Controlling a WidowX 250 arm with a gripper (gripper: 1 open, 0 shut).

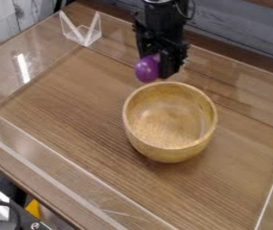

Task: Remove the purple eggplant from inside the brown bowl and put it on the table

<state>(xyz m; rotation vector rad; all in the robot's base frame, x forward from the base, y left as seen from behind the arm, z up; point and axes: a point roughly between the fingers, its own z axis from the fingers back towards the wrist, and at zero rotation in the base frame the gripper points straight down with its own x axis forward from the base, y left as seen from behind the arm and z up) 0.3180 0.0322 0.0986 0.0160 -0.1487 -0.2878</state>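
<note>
The purple eggplant (pixel 146 67) hangs in the air, clamped between the black fingers of my gripper (pixel 157 66), which points straight down and is shut on it. It sits just past the far left rim of the brown bowl (pixel 171 122) and above the table (pixel 67 108). The light-tan wooden bowl stands upright near the middle of the tabletop, with nothing inside it. The eggplant's right-hand part is hidden by the fingers.
Clear acrylic walls (pixel 31 54) run around the tabletop's edges, with a folded clear piece (pixel 82 29) standing at the far left corner. Bare wood lies to the left of and in front of the bowl.
</note>
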